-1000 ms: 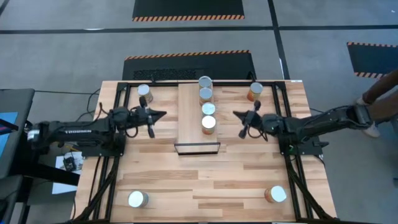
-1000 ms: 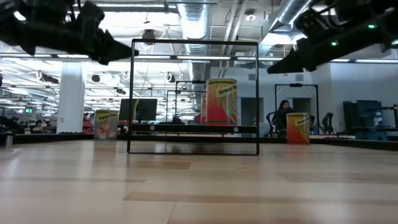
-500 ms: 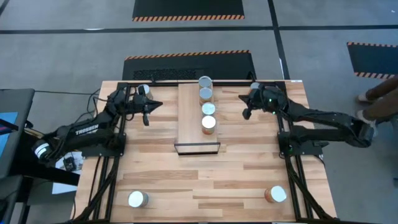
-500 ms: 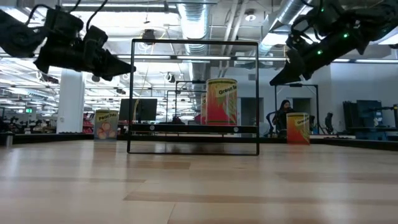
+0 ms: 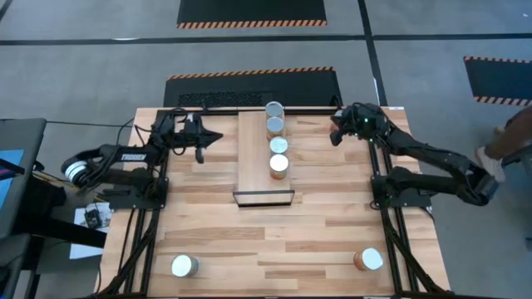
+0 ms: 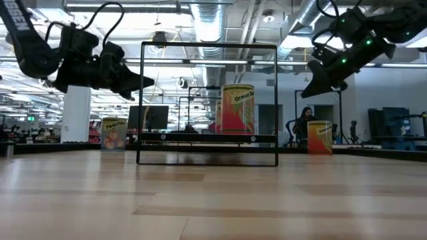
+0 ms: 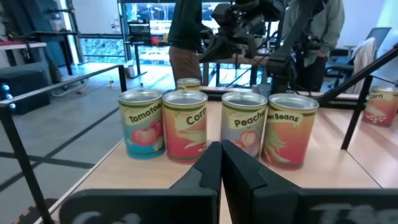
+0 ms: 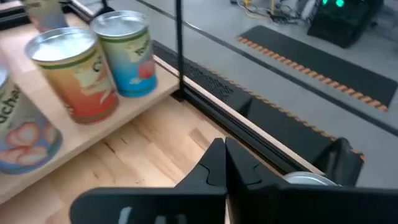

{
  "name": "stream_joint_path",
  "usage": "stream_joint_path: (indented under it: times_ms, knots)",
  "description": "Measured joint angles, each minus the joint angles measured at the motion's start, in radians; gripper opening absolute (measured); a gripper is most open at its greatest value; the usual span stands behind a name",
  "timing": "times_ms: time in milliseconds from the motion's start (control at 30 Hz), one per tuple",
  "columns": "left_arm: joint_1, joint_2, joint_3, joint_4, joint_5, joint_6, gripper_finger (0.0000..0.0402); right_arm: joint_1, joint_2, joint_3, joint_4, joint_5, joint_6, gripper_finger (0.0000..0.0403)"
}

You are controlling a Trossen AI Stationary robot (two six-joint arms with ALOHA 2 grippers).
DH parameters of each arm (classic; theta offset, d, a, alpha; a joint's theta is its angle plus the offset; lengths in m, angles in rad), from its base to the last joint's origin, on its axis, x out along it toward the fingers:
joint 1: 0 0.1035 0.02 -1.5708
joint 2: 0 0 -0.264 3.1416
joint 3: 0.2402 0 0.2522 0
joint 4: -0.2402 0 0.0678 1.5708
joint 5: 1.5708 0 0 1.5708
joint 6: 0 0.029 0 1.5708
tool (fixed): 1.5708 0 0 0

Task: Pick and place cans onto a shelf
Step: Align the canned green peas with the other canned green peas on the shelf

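Left gripper: dark two-finger jaws pressed together, holding nothing, raised above the table near the far left corner. It points toward the long light-wood shelf with a dark frame. In the left wrist view its closed fingertips face four tins standing in a row on the shelf. Just behind this gripper, the small upright tin with a silvery top near the far left corner is partly hidden by the arm.

Right gripper: dark two-finger jaws together as well, empty, raised above the far right part of the table, directly over the orange-labelled tin at the far right. In the right wrist view the closed fingers have a silvery can top just past them; whether they touch it cannot be told.

Shelf: lies along the middle of the pale wooden plank tabletop, running from the far edge toward the centre. Four tins stand on it in a line, close together; labels read tomato, corn, peaches, beans.

Two more silvery-topped tins stand at the near corners, one left, one right, well apart from both grippers.

A person's leg shows at the right edge, off the table.
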Motion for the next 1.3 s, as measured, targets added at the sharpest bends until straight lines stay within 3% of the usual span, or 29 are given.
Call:
stream_joint_path:
  times_ms: [300, 600, 833, 1033, 1300]
  knots:
    - [-0.002, 0.087, 0.062, 0.076, 0.008, -0.051, 0.0, -0.034, 0.0, 0.056, -0.112, 0.0, 0.024, 0.0008]
    - [-0.005, 0.087, 0.193, -0.137, 0.043, -0.019, 0.0, 0.008, 0.0, 0.056, -0.13, 0.003, 0.032, 0.0007]
    - [-0.042, 0.087, 0.21, -0.289, -0.023, 0.064, 0.0, 0.071, 0.0, 0.056, -0.148, 0.003, 0.04, 0.001]
    - [-0.072, 0.086, 0.21, -0.303, -0.067, 0.128, 0.0, 0.084, 0.0, 0.056, -0.204, 0.03, 0.088, 0.0012]
    - [-0.074, 0.079, 0.248, -0.303, -0.091, 0.137, 0.0, -0.005, 0.079, 0.067, -0.244, 0.079, 0.114, 0.0058]
